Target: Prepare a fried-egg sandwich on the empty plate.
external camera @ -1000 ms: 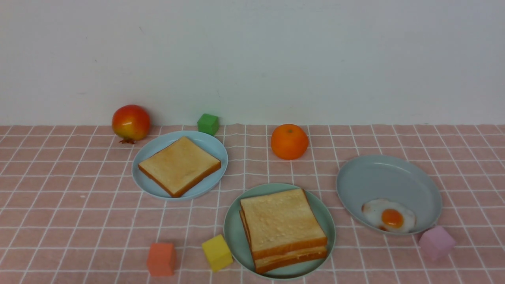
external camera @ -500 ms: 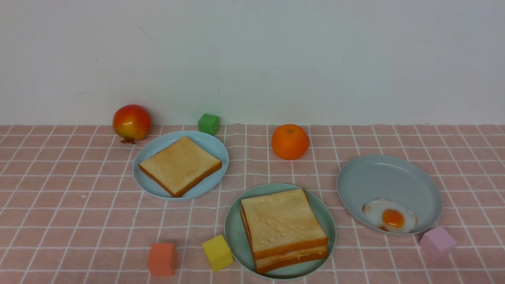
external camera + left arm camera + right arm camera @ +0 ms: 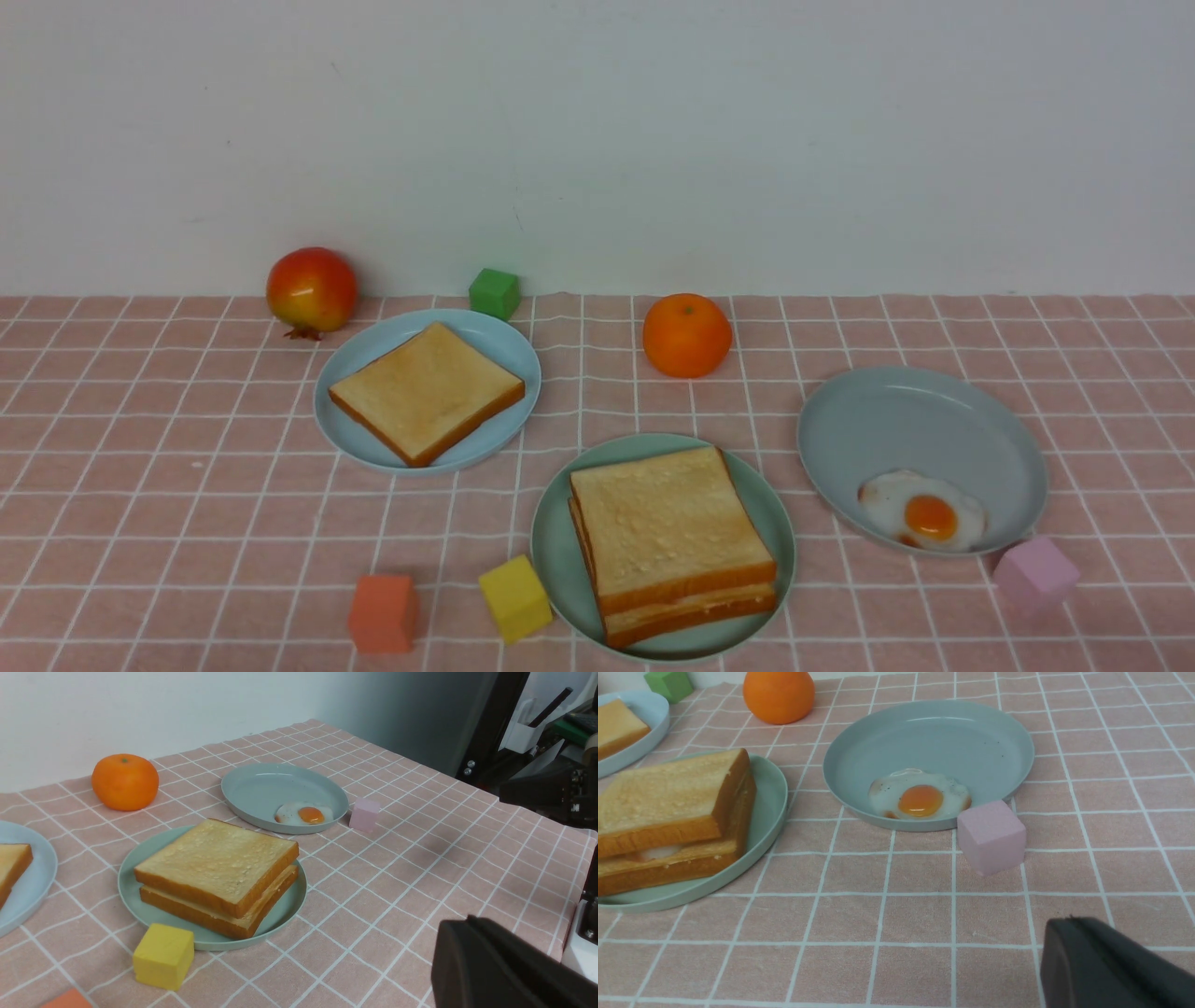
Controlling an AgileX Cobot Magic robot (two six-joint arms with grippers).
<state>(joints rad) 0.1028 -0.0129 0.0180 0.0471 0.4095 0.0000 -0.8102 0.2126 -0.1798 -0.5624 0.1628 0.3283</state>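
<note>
The mint-green plate (image 3: 551, 551) sits front centre and bears two stacked toasted bread slices (image 3: 667, 523). A bit of white shows between the slices in the right wrist view (image 3: 656, 852). A fried egg (image 3: 922, 513) lies at the near edge of the grey-blue plate (image 3: 915, 420) on the right. One more toast slice (image 3: 425, 392) lies on the pale blue plate (image 3: 509, 345) at left. Neither gripper shows in the front view. My left gripper (image 3: 469, 921) and right gripper (image 3: 1070, 921) are shut and empty, above bare cloth, apart from the plates.
A red fruit (image 3: 311, 291), a green cube (image 3: 493, 293) and an orange (image 3: 686, 334) stand at the back. An orange cube (image 3: 381, 611) and a yellow cube (image 3: 513, 597) sit front left. A pink cube (image 3: 1033, 574) touches the grey-blue plate's near rim.
</note>
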